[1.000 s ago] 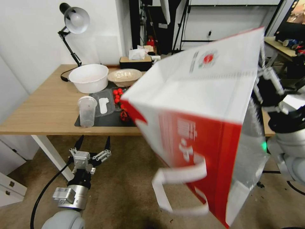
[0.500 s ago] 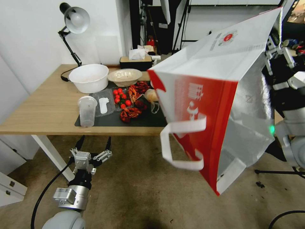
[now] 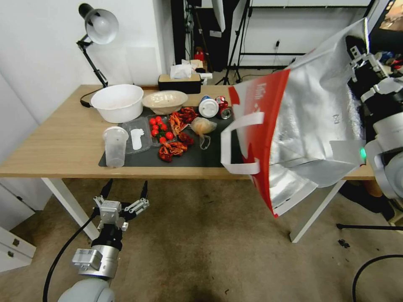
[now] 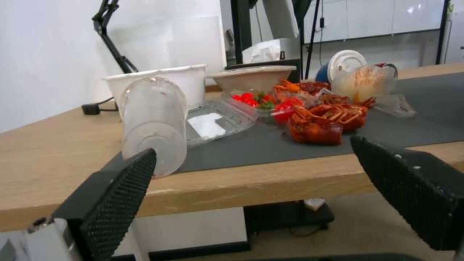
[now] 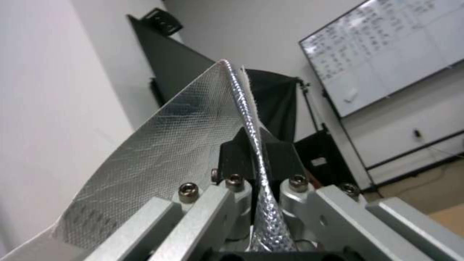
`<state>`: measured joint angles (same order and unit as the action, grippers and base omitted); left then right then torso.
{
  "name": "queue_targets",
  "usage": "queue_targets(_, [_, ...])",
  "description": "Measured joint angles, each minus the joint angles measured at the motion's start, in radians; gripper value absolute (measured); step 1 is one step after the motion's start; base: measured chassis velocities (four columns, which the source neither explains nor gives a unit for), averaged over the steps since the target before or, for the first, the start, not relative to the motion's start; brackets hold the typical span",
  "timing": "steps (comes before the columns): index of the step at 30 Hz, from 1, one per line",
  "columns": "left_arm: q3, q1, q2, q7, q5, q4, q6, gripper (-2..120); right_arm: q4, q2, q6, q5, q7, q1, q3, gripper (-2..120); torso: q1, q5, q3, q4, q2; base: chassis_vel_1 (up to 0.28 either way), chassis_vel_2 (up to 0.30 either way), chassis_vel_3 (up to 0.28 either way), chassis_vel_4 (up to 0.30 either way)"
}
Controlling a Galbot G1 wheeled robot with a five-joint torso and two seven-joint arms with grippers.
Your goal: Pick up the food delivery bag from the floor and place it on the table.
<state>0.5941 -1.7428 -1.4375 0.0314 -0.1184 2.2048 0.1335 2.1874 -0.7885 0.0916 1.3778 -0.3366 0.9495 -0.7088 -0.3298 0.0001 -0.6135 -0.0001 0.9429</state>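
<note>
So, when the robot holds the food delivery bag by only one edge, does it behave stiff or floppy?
Probably semi-stiff. The food delivery bag hangs tilted from the right gripper, shut on its foil rim, yet the walls keep a boxy shape. It seems light, since one pinched edge carries it. The white strap handle droops loosely, so it may catch on the table.

The food delivery bag (image 3: 302,126) shows a shiny, crinkled silver foil lining, embossed with a fine quilted grid, and smooth red sides. The right claw (image 5: 253,170), of brushed metal, pinches its foil rim. The tabletop (image 3: 58,138) is matt light wood under a dull dark grey mat (image 3: 197,157). The floor (image 3: 189,251) looks matt and stained. The left claw (image 4: 251,181) has black dimpled pads (image 4: 118,194).
</note>
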Motion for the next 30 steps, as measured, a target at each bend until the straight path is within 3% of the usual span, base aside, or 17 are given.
queue_targets(16, [0.0, -0.011, -0.009, 0.001, 0.012, 0.004, 0.0, 100, -0.184, 0.009, 0.114, -0.068, -0.155, -0.156, 0.118, 0, 0.0, -0.0001, 0.0, 0.0001, 0.0, 0.0, 0.0, 0.0, 0.0])
queue_targets(28, [-0.006, -0.008, -0.01, 0.002, 0.015, -0.002, 0.001, 100, -0.293, 0.055, 0.148, -0.095, -0.07, -0.233, 0.178, 0, 0.0, -0.0001, 0.0, -0.0002, 0.0, 0.0, 0.0, 0.0, 0.0])
queue_targets(30, [-0.007, -0.007, -0.008, 0.002, 0.015, -0.005, 0.003, 100, -0.324, 0.064, 0.148, -0.111, -0.032, -0.253, 0.203, 10, 0.0, -0.0003, 0.0, 0.0001, 0.0, 0.0, 0.0, 0.0, 0.0])
